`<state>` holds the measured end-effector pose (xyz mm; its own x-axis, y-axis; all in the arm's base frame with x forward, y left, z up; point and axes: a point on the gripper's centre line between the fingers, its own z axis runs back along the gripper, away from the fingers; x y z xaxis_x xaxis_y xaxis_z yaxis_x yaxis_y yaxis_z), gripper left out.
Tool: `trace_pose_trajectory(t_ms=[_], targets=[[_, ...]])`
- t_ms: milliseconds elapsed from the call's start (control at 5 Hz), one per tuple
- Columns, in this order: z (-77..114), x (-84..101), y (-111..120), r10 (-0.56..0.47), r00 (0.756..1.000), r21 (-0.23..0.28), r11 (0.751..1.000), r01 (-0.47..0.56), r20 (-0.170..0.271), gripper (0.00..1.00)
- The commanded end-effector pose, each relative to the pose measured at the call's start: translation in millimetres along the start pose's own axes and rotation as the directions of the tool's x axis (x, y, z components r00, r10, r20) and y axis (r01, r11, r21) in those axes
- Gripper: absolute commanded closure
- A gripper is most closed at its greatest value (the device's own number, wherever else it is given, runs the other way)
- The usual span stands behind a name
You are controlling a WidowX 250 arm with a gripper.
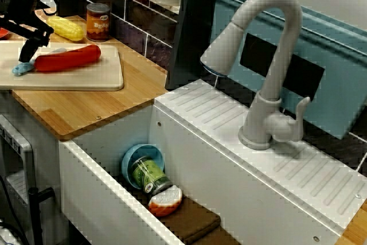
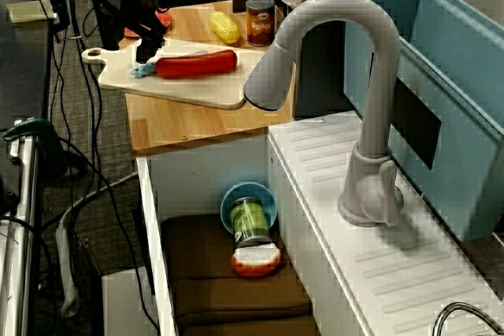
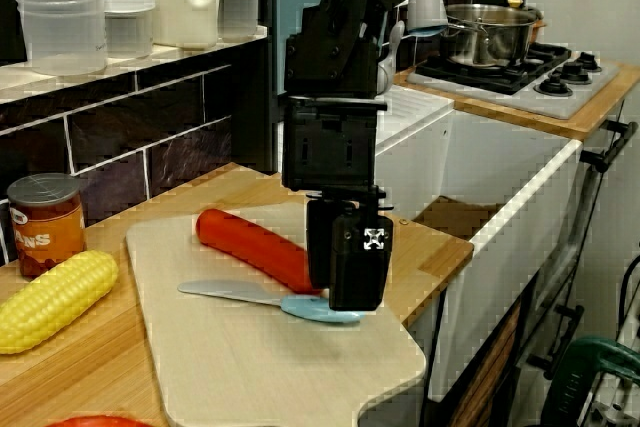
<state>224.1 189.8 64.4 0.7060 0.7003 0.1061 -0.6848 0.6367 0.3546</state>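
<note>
**Kitchen counter (image 1: 86,113) beside a white sink (image 1: 109,199): pincer low over a knife**

Wood planking tops the counter, and a pale cutting board (image 3: 250,377) lies on it. In the counter-level view the black pincer (image 3: 345,299) points straight down at the board. Its tips are right at the light-blue handle of a knife (image 3: 225,292), which lies flat with its grey blade pointing to nine o'clock. From this side the fingers read as one dark block, so I cannot tell how far apart they stand, nor whether they have closed on the handle or only touch it. The view over the sink shows the same: the tips just above the blue handle, with the gap hidden.

A long red sausage-like thing (image 3: 255,247) lies on the board at ten o'clock from the pincer, just beside the knife, its near end hidden behind the fingers. Off the board, an ear of corn (image 3: 50,297) rests at nine o'clock, and a tin can (image 3: 42,222) stands upright just beyond it, against the dark tiles.

In the view over the sink, the basin is at five o'clock from the board and well apart from it. A blue bowl (image 1: 140,162) is tipped on its side there, with a green jar (image 1: 150,176) lying in its mouth. A grey faucet (image 1: 269,73) arches over the ribbed drainer.
</note>
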Motion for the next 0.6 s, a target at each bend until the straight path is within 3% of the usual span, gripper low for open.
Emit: trace_pose_trajectory(t_ms=[0,400], targets=[[6.6,10.9,3.7,-0.042,0.999,-0.024,0.999,0.043,0.025,0.00],[10.7,9.8,11.7,-0.149,0.989,-0.094,0.985,0.146,-0.024,0.00]])
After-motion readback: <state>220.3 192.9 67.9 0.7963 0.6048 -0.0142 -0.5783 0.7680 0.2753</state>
